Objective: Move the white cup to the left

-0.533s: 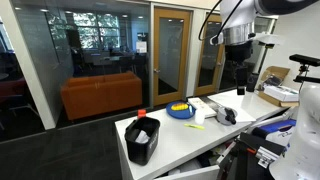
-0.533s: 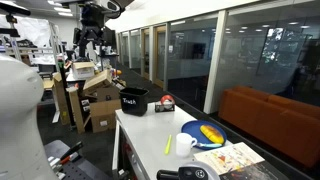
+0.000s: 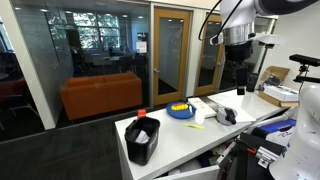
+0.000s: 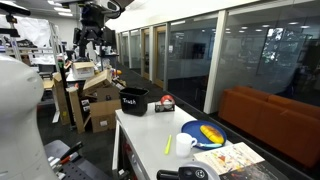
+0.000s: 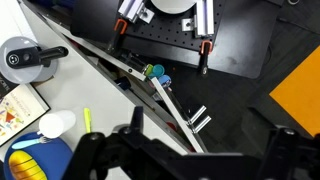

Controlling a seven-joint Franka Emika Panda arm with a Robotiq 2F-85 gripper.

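The white cup (image 4: 184, 145) stands on the white table (image 4: 140, 135) beside the blue round dish (image 4: 205, 133). In an exterior view the cup (image 3: 198, 111) is just right of the dish (image 3: 180, 110). From the wrist view the cup (image 5: 57, 124) shows from above at lower left, above the dish (image 5: 40, 160). My gripper (image 3: 238, 78) hangs high above the table's end, far from the cup, and also shows in an exterior view (image 4: 90, 45). In the wrist view its dark fingers (image 5: 210, 140) are spread wide with nothing between them.
A black bin (image 3: 142, 140) with white stuff stands at one table end (image 4: 133, 100). A yellow marker (image 5: 86, 118), an open book (image 4: 235, 158) and a grey device (image 5: 25, 60) lie near the cup. Cardboard boxes (image 4: 95, 95) sit on the floor.
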